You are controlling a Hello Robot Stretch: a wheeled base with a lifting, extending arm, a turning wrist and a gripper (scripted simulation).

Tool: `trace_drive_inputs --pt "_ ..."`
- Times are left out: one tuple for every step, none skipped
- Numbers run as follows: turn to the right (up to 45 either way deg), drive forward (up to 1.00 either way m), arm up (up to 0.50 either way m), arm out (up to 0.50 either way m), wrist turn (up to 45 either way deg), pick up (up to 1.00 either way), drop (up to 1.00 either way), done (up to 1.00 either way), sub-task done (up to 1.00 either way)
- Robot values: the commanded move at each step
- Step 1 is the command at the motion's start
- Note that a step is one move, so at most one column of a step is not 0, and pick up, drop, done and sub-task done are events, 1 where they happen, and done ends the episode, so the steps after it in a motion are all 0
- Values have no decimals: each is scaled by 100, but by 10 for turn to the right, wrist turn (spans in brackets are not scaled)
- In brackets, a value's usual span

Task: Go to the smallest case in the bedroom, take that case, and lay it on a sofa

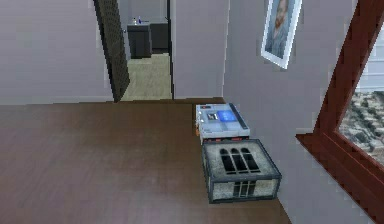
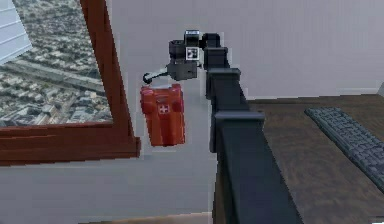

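So I'm looking at the red case (image 2: 162, 115) hanging just under the gripper (image 2: 152, 77), long axis upright, clear of the floor beside the window frame (image 2: 98, 60); it's held, can't tell how the fingers sit, and I reckon it needs tipping flat for the sofa.

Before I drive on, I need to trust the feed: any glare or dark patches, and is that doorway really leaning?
Forward view: even light, no glare; the doorway leans only in the picture. Arm side view: the red case at the gripper is well lit against the pale wall; daylight from the window hides nothing.
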Motion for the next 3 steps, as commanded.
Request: trace_drive_inputs --pt "0 0 0 0 -450 0 0 0 0" --pt "0 0 0 0 -450 0 0 0 0" --pt "0 0 0 0 -150 0 0 0 0"
